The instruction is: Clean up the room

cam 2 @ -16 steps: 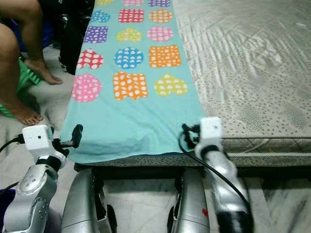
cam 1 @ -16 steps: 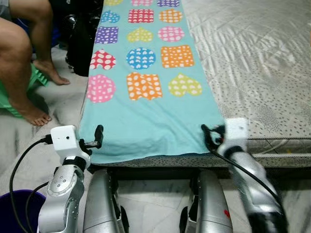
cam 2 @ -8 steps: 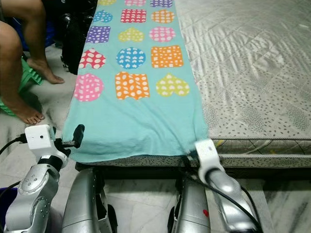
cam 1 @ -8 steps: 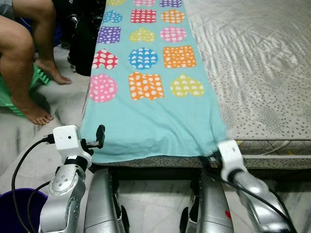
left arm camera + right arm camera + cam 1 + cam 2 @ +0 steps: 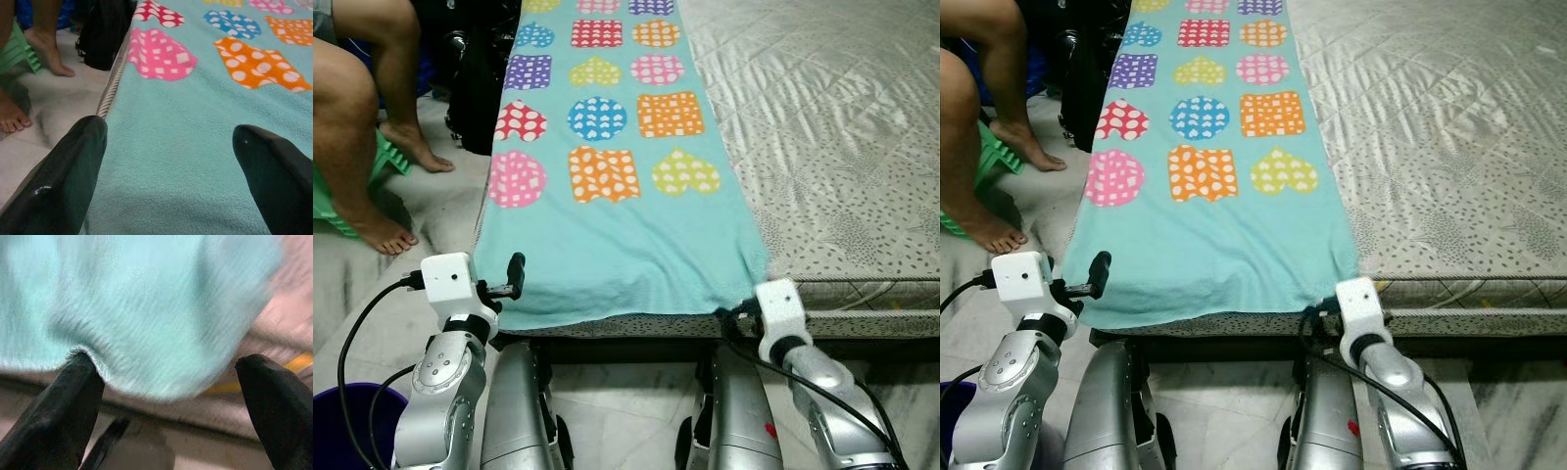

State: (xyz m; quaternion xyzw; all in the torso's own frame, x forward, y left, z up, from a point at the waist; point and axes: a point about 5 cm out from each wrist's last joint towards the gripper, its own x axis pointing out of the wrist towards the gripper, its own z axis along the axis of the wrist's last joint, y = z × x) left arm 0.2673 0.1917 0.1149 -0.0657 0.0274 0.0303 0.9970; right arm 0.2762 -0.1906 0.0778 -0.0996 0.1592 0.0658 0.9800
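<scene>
We stand at the foot of the bed with both grippers at the near corners of the turquoise blanket.

The blanket [image 5: 607, 206] is a fleecy turquoise strip printed with polka-dotted hearts, circles and squares in pink, orange, yellow, blue, red and purple; it lies flat along the left side of the bed [image 5: 842, 127], its near hem hanging just over the mattress edge. Our left gripper [image 5: 171, 147] has its fingers [image 5: 73, 171] spread wide over the blanket's near left corner. Our right gripper [image 5: 166, 377] sits at the near right corner, fingers [image 5: 63, 406] also spread apart, with the hem between them. A person's bare legs [image 5: 357, 117] rest on the floor to the left, by a green stool [image 5: 382, 162].
</scene>
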